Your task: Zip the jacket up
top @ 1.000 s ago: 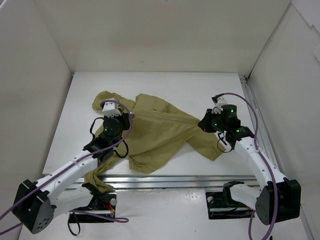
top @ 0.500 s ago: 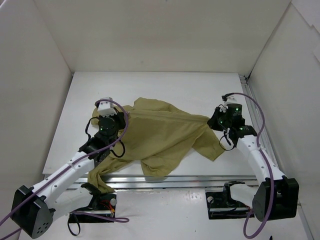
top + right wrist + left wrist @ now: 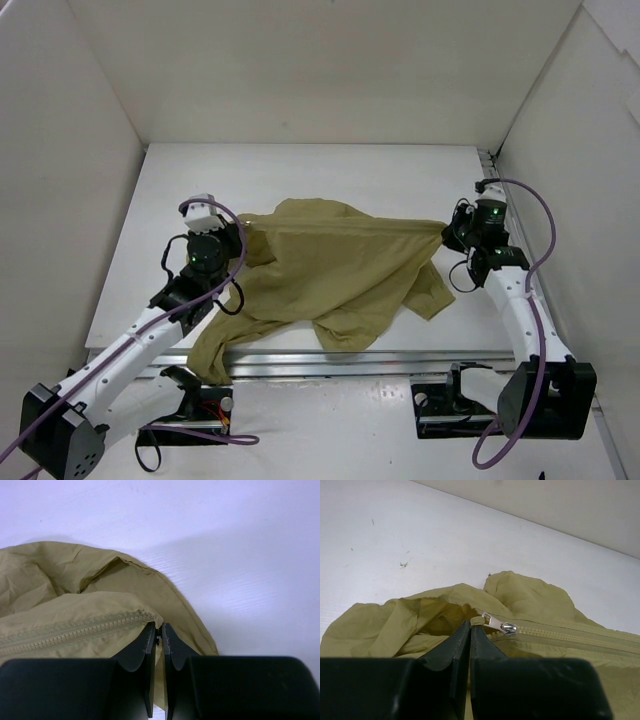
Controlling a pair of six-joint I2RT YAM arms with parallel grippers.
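The olive-khaki jacket [image 3: 330, 275] lies stretched across the table between both grippers, its zipper line [image 3: 345, 226] pulled fairly straight. My left gripper [image 3: 232, 233] is shut on the fabric tab of the zipper pull; in the left wrist view the gripper [image 3: 470, 625] pinches that tab just behind the silver slider [image 3: 508, 627], with closed teeth [image 3: 570, 636] running right. My right gripper [image 3: 452, 233] is shut on the jacket's zipper end; in the right wrist view the gripper [image 3: 157, 628] holds the edge where the teeth [image 3: 75, 631] stop.
White walls enclose the table [image 3: 330, 175] on three sides. A metal rail [image 3: 400, 360] runs along the front edge and another [image 3: 512, 215] along the right side. A sleeve [image 3: 208, 352] hangs over the front edge near the left arm.
The two grippers have moved apart, left one leftward and right one rightward toward the rail. The jacket has spread out and the zipper line has drawn straighter.
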